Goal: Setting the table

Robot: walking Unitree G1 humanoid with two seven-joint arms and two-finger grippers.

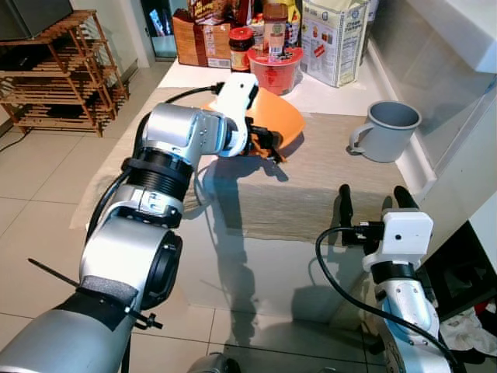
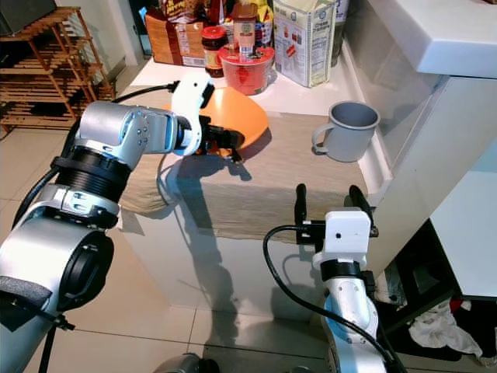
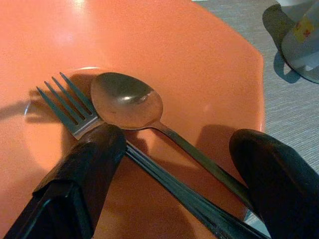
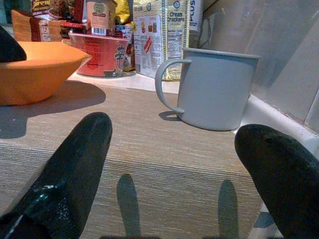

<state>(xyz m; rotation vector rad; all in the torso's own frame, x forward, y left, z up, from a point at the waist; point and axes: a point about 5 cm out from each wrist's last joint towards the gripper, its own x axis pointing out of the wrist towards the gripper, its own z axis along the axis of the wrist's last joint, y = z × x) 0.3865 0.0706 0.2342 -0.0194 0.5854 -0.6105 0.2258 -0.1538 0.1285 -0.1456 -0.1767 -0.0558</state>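
An orange plate rests at the far left of a beige placemat on the table. Inside the plate lie a metal fork and a spoon, their handles side by side. My left gripper hovers at the plate's near rim, open, and in the left wrist view both handles run between its fingers. To the right on the mat stands a grey mug. At the table's near edge my right gripper is open with nothing in it, pointing toward the mug.
Behind the plate stand a red noodle tub, a jar, a cracker box and other packets. A white counter wall bounds the table's right side. A wooden rack stands on the tiled floor to the left.
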